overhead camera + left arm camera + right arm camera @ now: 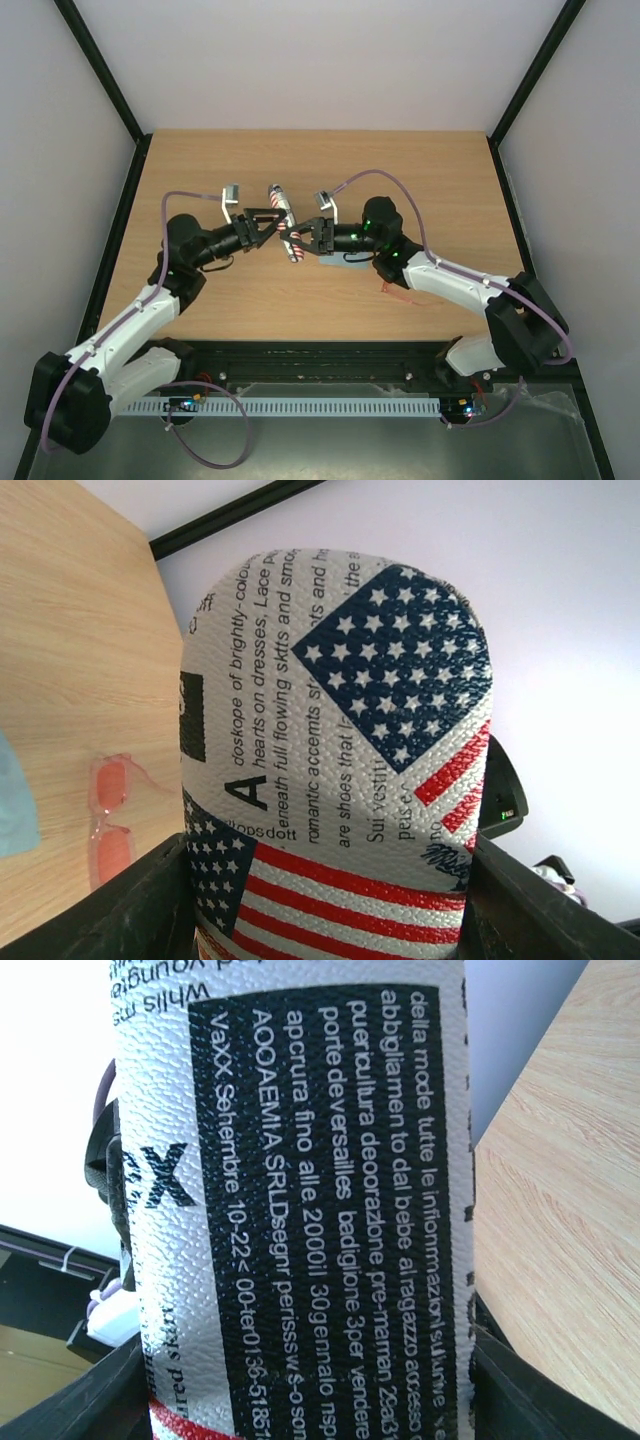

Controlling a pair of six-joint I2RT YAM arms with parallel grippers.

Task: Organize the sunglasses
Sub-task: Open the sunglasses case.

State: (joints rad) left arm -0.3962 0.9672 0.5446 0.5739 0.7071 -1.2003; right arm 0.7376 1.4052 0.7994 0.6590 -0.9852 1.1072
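Left pincer [272, 222] and right pincer [300, 243] both clench the case [277, 195]. The sunglasses [105, 815], lying on the counter [330, 170], look light, thin and fragile; the bridge seems the safest hold.

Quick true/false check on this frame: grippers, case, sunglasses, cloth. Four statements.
1. The left gripper and the right gripper are both closed on the case. True.
2. The sunglasses are inside the case. False: they lie out on the table, in plain sight in the left wrist view.
3. The blue cloth lies beside the sunglasses. True.
4. The case is plain black. False: it has a stars-and-stripes pattern with printed text.
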